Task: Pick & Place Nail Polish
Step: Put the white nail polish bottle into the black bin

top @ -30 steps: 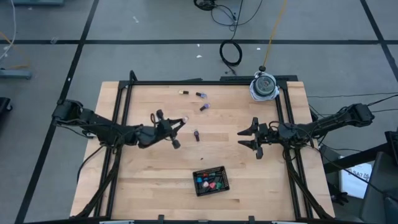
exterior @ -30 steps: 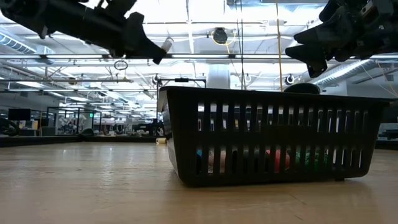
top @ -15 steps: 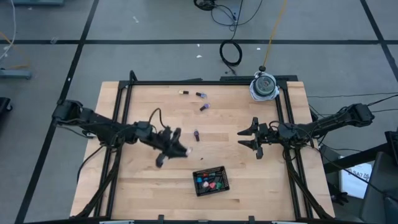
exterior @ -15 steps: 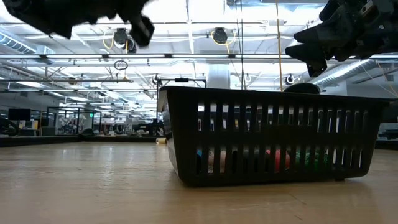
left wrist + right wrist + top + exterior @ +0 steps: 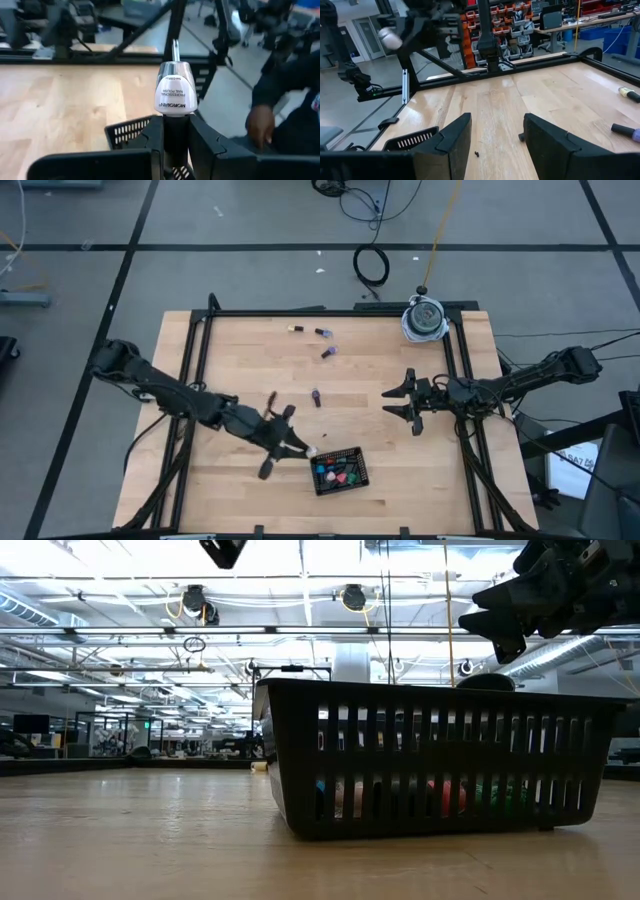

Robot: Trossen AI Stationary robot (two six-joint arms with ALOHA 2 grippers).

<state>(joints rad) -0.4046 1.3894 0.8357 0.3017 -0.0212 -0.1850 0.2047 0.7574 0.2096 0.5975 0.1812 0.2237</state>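
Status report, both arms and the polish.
Left gripper shut on a white nail polish bottle, beside the black basket. Right gripper open, waiting mid-table. Four bottles loose on the table; nothing blocking.

The only words that can be read are on the little white nail polish bottle (image 5: 173,90) held between the fingers of the left gripper (image 5: 175,131). They are printed in dark letters on the bottle's round side, and they look upside down in the left wrist view. The big word looks like "MOROVAN", but I am not sure of it. By it are the words "PROFESSIONAL NAIL POLISH". One more tiny line of print is too small to read. No other words or numbers can be read.
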